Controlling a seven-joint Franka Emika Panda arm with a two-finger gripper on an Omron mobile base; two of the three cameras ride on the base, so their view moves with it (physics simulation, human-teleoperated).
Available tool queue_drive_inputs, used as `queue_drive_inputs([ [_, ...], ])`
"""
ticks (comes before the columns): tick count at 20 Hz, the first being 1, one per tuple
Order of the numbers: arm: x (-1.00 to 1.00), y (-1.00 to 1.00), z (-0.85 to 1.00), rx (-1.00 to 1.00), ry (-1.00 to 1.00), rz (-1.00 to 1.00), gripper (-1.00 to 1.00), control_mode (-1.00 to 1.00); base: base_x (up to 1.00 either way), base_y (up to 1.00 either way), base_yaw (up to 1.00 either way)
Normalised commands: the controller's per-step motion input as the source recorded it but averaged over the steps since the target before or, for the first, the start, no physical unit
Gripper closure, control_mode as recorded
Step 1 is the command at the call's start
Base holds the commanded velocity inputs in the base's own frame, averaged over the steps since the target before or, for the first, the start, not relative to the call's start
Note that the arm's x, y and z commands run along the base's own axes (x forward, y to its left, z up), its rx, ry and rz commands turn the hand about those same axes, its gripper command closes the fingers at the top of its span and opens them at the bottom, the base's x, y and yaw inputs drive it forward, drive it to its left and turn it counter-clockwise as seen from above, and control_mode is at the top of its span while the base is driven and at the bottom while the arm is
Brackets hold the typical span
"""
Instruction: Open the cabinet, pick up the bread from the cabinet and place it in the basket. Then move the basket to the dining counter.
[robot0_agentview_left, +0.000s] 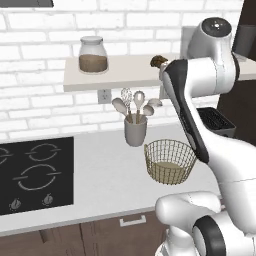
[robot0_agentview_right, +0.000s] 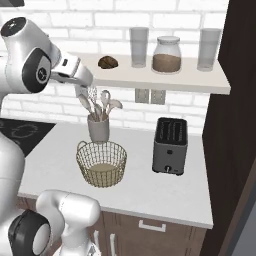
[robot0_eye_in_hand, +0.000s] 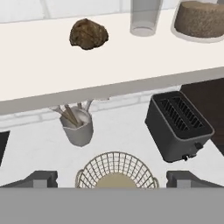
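Lumpy brown bread (robot0_eye_in_hand: 89, 33) on smooth shelf (robot0_eye_in_hand: 39, 74); gripper (robot0_eye_in_hand: 111, 178) spread wide, empty.

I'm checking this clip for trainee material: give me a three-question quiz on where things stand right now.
1. True or false: the bread lies inside the basket.
2. Which thing stands to the right of the basket in the right base view? A) the toaster B) the hob C) the utensil cup
3. Fill the gap: the bread sits on the ____, with a tall empty glass and a brown-filled jar beside it.

Key
1. False: it is up on the open wall shelf; the basket holds nothing.
2. A
3. shelf
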Motion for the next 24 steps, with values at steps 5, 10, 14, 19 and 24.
queue_drive_inputs([
  [5, 0.55, 0.00, 0.28, 0.00, 0.00, -0.01, -1.00, -1.00, 0.00, 0.00, 0.00],
  [10, 0.76, 0.00, 0.02, 0.00, 0.07, 0.01, -1.00, -1.00, 0.00, 0.00, 0.00],
  [14, 0.67, 0.00, -0.08, 0.00, 0.01, 0.00, -1.00, -1.00, 0.00, 0.00, 0.00],
  [19, 0.65, -0.02, -0.18, 0.00, 0.08, 0.01, -1.00, -1.00, 0.00, 0.00, 0.00],
  [24, 0.54, -0.11, -0.10, 0.00, 0.08, 0.00, -1.00, -1.00, 0.00, 0.00, 0.00],
])
